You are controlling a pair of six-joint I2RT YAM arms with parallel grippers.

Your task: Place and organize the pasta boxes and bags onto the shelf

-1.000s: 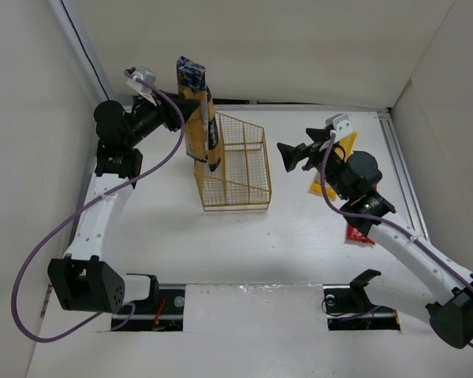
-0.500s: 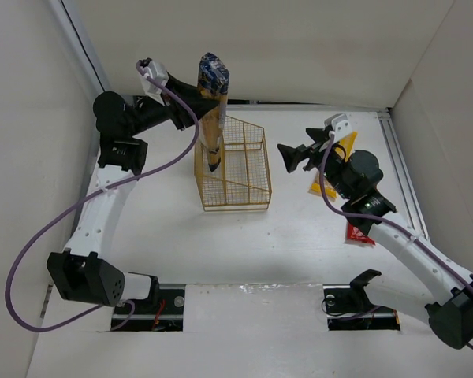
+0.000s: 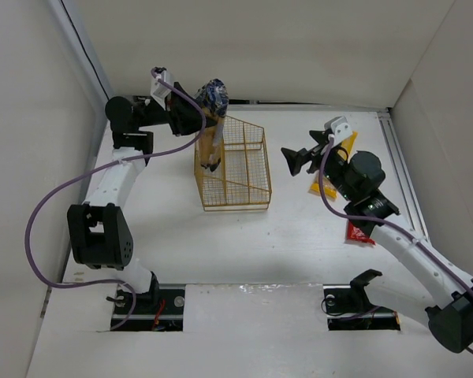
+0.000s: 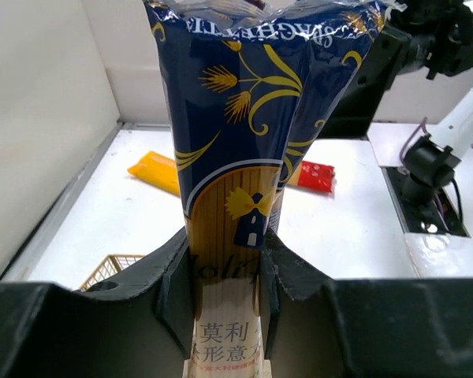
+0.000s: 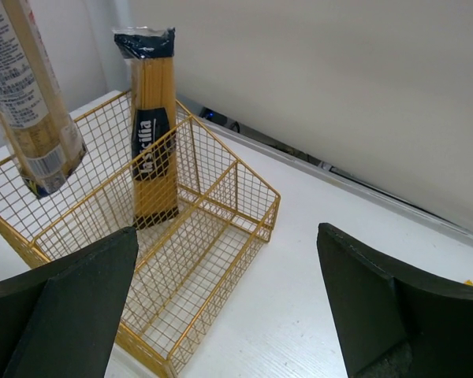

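White table [image 3: 181, 232], SPAGHETTI pack [image 4: 244, 157] (left jaws clamped), possibly Molisana

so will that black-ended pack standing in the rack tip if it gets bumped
Probably tippy: the black-ended pack stands on its narrow end, rising well above the rack wires. It looks straight and stiff, so it would likely lean over whole rather than fold. The mesh beside it may catch it.

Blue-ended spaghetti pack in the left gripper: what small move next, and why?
Probably lower it straight down. The left gripper is shut on the tan, blue-ended spaghetti pack, held near upright over the gold wire-mesh rack, its lower end apparently not yet on the base; the black-ended spaghetti pack already stands inside.
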